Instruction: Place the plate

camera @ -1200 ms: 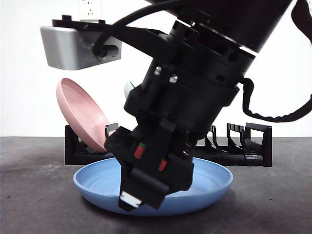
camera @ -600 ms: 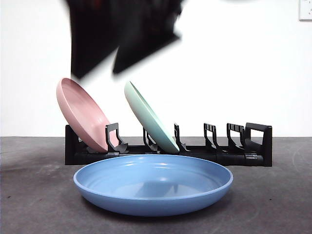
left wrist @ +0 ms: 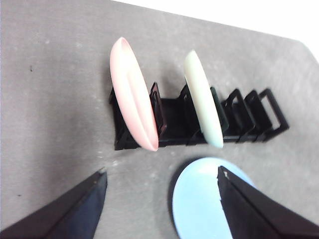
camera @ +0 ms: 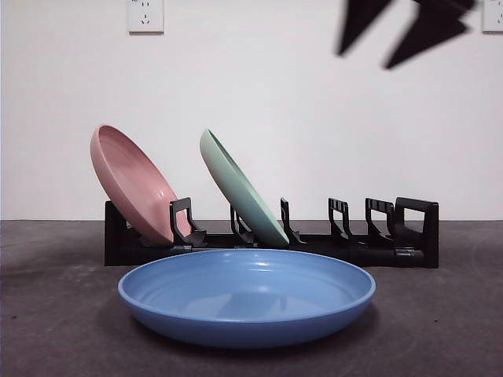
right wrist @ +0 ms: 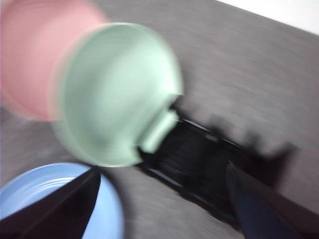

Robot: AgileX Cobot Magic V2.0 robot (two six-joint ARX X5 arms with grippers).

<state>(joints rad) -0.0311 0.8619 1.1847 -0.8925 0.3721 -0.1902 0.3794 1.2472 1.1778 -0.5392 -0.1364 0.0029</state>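
Arm lifted off since 1s ago; both grippers [left wrist: 159,199] [right wrist: 164,199] open, empty. Blue plate [camera: 247,295] flat on table by rack [camera: 271,243] front, not slotted.

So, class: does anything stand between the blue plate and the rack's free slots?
Nothing visible: the blue plate lies flat before the rack; the pink plate and green plate fill other slots.
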